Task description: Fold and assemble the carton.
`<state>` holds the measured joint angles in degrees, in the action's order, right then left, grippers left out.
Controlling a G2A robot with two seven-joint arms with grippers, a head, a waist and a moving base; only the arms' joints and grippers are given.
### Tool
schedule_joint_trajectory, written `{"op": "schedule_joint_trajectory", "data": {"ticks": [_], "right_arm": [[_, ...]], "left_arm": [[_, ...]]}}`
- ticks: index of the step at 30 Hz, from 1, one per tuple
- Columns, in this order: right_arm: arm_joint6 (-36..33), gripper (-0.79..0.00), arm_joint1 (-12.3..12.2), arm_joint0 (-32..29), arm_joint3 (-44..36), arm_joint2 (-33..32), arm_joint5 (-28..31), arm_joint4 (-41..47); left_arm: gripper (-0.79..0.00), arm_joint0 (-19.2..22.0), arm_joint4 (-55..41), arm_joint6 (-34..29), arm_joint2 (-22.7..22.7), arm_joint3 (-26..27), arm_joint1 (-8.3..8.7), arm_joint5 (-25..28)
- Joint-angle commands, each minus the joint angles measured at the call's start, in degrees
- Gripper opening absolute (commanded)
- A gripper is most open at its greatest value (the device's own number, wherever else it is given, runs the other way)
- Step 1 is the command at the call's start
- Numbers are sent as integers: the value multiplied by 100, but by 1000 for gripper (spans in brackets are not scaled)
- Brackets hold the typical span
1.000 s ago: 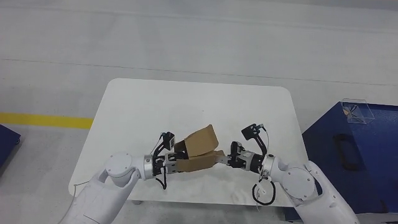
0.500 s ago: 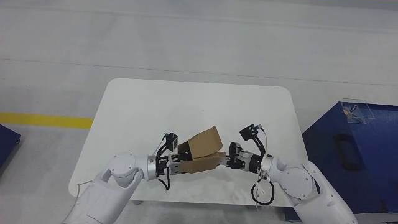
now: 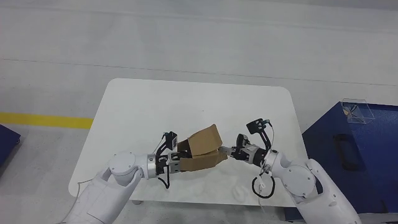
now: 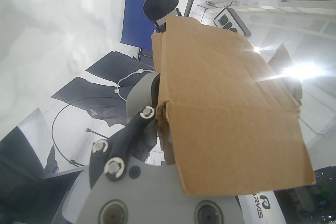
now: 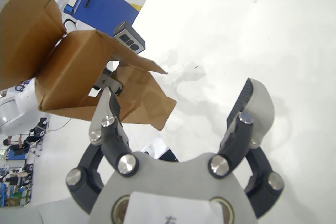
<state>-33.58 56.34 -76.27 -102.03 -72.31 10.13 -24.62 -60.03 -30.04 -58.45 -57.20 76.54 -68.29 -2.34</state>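
Left gripper (image 3: pixel 178 160) is clamped on the carton (image 3: pixel 204 142) above the surface (image 3: pixel 186 99); right gripper (image 5: pixel 179 91) sits wide open right beside the carton.

— How is the light here?
— Bright and even, coming from overhead. In the top view the table (image 3: pixel 186 99) looks almost washed out, and only a faint shadow lies near its 6 o'clock edge.
— Is there glare?
— Yes. In the left wrist view a ceiling lamp (image 4: pixel 296 71) flares with long rays just beside the carton (image 4: pixel 223 109). In the right wrist view soft grey shadows lie on the table, and its edge bends toward the border.
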Motion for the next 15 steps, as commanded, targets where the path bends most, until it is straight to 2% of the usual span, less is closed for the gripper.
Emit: {"op": "schedule_joint_trajectory", "data": {"ticks": [1, 7, 15], "right_arm": [[322, 0, 6, -71, -58, -39, -185, -279], [1193, 0, 87, -77, 63, 121, -755, -871], [1406, 0, 240, 294, 262, 787, -1143, -1672]], "left_arm": [[-785, -3, -6, -4, 5, 6, -2, 1], [-785, -16, 0, -5, 34, 36, -10, 7], [-785, -7, -11, 40, 71, 39, -25, -47]]}}
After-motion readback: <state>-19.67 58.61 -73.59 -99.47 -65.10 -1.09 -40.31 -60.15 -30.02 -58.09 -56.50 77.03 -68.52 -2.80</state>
